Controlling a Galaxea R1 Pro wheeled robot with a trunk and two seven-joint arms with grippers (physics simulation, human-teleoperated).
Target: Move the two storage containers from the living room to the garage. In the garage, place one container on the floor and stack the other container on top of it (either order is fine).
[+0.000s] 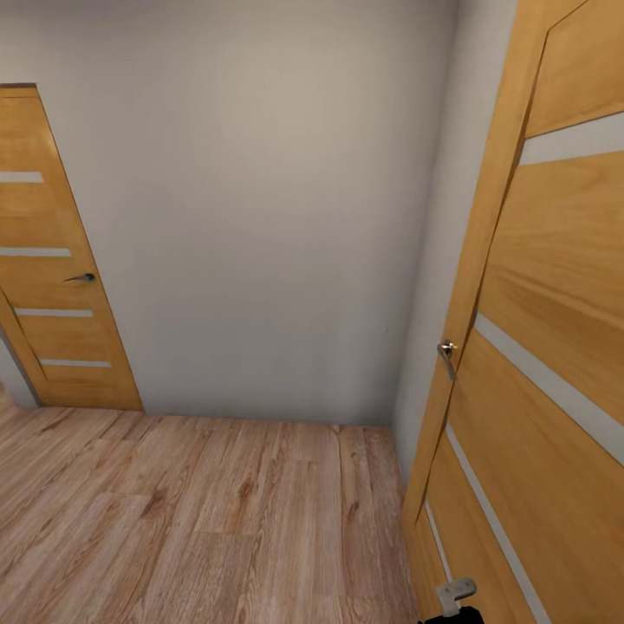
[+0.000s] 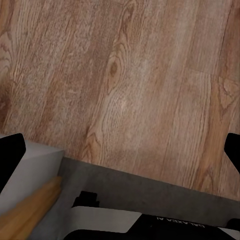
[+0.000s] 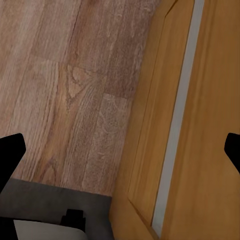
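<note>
Robot in transit past a right door (image 1: 555, 347) over plank floor (image 1: 173, 520); both claws spread wide and empty, bins not yet collected.

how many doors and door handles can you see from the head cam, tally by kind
wooden doors: 2, the left door and the right door
door handles: 2, a dark handle and a metal handle
total: 4

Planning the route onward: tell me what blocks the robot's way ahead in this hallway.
A plain wall closes the way ahead. A shut wooden door stands at far left, and another wooden door stands close on the right, beside the right pincer. No containers show.
</note>
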